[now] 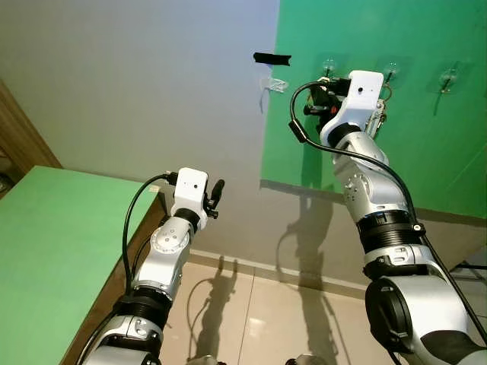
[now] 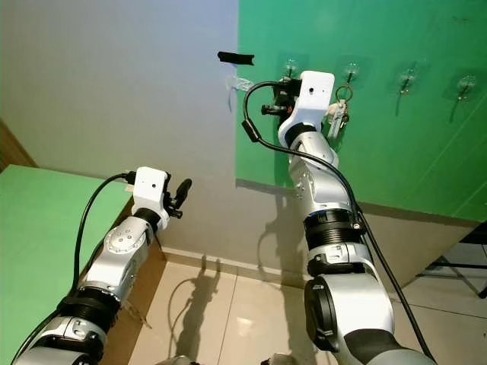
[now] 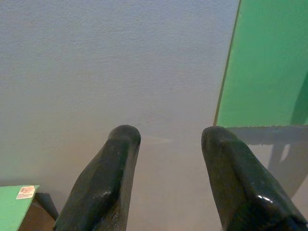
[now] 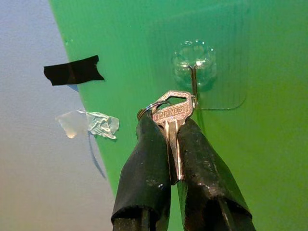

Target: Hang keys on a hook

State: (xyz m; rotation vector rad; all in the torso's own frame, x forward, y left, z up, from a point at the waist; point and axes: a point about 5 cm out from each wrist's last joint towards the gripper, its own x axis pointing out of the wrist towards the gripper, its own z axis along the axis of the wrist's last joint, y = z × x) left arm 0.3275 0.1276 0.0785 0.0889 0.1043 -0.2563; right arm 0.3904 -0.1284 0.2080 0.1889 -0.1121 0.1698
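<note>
A staged test room rather than a lived-in home: a bright green board [image 2: 380, 114] covers the wall at the upper right of the frame, carrying a row of clear suction hooks [image 2: 407, 76]. Black tape [image 2: 235, 57] sticks to the board's edge and the bare grey wall [image 2: 114, 76]. A green-covered tabletop [image 1: 53, 243] sits lower left, over pale floor tiles [image 2: 251, 312].

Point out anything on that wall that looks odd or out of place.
Across the green panel's left edge, partly on the grey wall, sit a strip of black tape and a crumpled scrap of clear tape, leftovers holding nothing. Otherwise orderly: the right hand pinches a silver key just below a clear suction hook.
</note>
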